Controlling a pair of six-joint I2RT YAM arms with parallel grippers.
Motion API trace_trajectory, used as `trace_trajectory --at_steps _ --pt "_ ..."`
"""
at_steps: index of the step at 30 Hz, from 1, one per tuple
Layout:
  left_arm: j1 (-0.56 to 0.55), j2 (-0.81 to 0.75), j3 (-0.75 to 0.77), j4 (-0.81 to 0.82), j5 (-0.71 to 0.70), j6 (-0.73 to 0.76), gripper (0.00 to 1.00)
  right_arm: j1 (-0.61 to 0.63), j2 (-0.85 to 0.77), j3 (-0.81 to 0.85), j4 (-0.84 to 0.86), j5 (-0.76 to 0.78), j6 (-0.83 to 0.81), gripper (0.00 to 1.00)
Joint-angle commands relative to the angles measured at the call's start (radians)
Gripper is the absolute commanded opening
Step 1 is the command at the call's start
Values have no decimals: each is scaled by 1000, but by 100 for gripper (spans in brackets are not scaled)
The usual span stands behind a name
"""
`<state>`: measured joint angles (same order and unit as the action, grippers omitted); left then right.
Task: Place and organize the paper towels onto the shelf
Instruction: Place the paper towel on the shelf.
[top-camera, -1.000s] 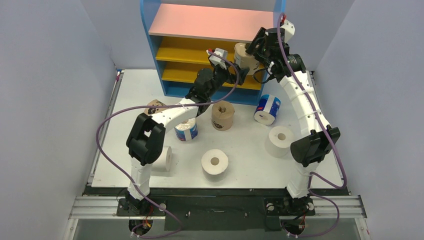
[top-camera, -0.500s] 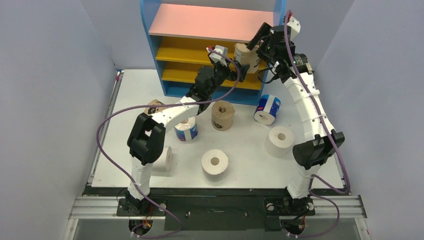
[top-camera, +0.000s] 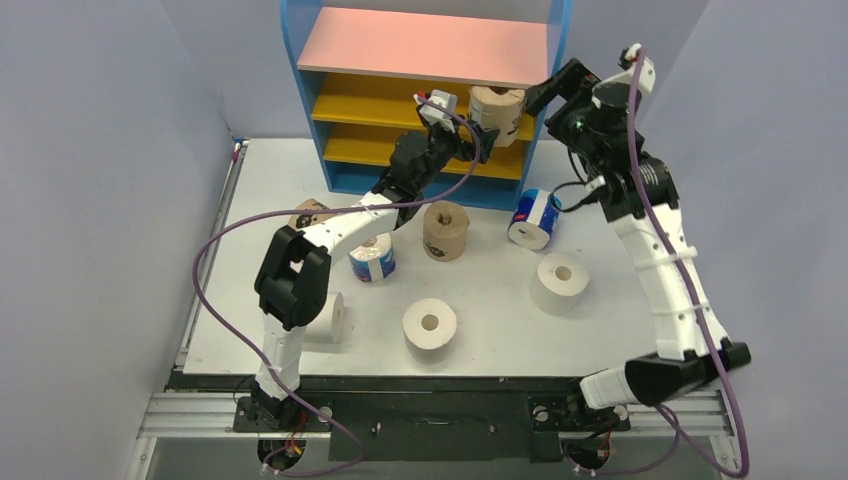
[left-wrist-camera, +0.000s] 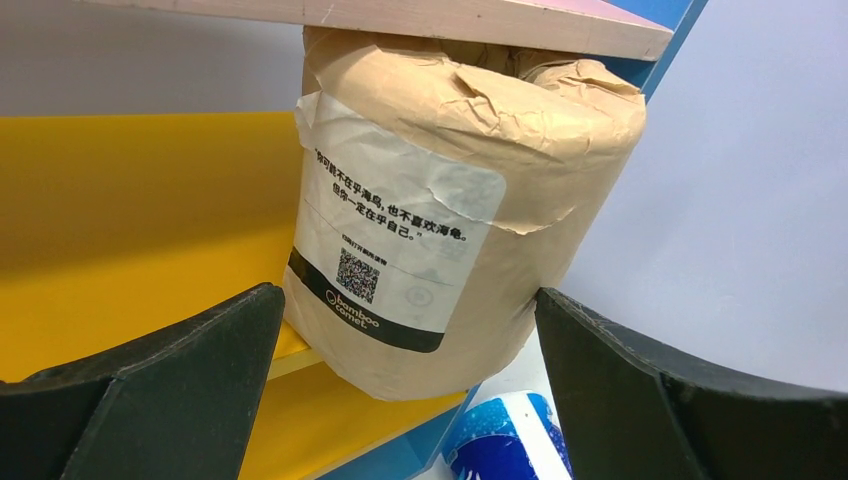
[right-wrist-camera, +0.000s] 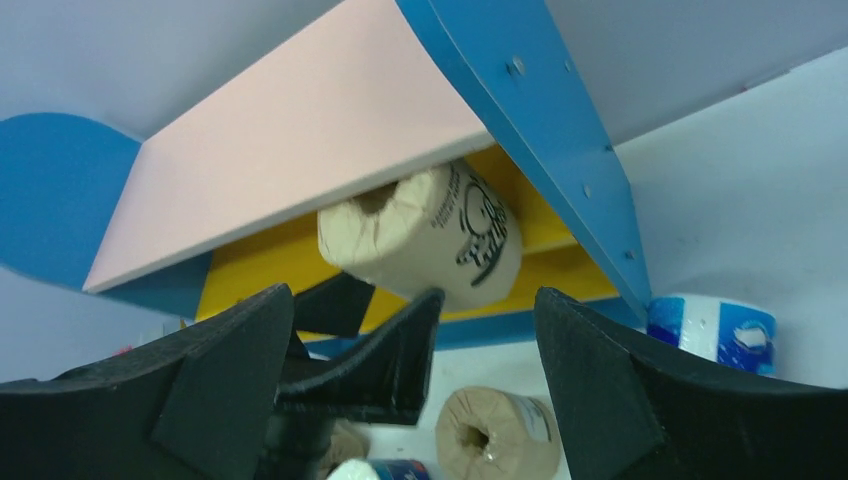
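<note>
A tan-wrapped paper towel roll (top-camera: 497, 108) stands a little tilted at the right end of the shelf's (top-camera: 420, 45) upper yellow board, under the pink top. In the left wrist view this roll (left-wrist-camera: 430, 230) fills the gap between my left gripper's (left-wrist-camera: 400, 300) open fingers, which flank its lower part. My left gripper (top-camera: 478, 140) reaches in from the front. My right gripper (top-camera: 556, 92) hangs open to the right of the shelf, apart from the roll (right-wrist-camera: 425, 245), holding nothing. Several more rolls lie on the table.
On the white table are a tan roll (top-camera: 446, 230), two blue-and-white rolls (top-camera: 535, 218) (top-camera: 372, 260), white rolls (top-camera: 558, 282) (top-camera: 430, 324) (top-camera: 328, 315) and a tan roll (top-camera: 310, 213) half hidden by the left arm. The shelf's blue side panel (right-wrist-camera: 560, 130) is close to the right gripper.
My right gripper opened, let go of the tan roll and drew back to the right of the shelf. The roll stayed on the upper yellow board. The left arm held still.
</note>
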<state>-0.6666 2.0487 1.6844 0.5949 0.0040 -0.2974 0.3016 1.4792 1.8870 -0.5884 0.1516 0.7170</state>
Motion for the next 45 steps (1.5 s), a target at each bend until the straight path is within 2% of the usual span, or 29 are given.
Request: trace_trajectory --at_steps 1,12,21,25,34,36,45 --pt "6 -27 15 50 -4 25 96 7 -201 -234 184 2 -3 85" --pt "10 10 50 78 35 -4 97 34 -527 -655 275 -35 -67 83" --pt "10 74 121 79 13 52 98 73 -731 -888 311 -16 -84 82" --pt "9 118 188 58 11 65 98 80 -780 -939 307 -1 -83 82" --pt "11 194 305 25 4 62 98 100 -784 -955 279 9 -99 81" --pt "12 183 290 33 5 52 97 101 -776 -950 269 9 -105 81" --pt "22 -24 20 164 24 15 96 106 -792 -954 262 17 -120 81"
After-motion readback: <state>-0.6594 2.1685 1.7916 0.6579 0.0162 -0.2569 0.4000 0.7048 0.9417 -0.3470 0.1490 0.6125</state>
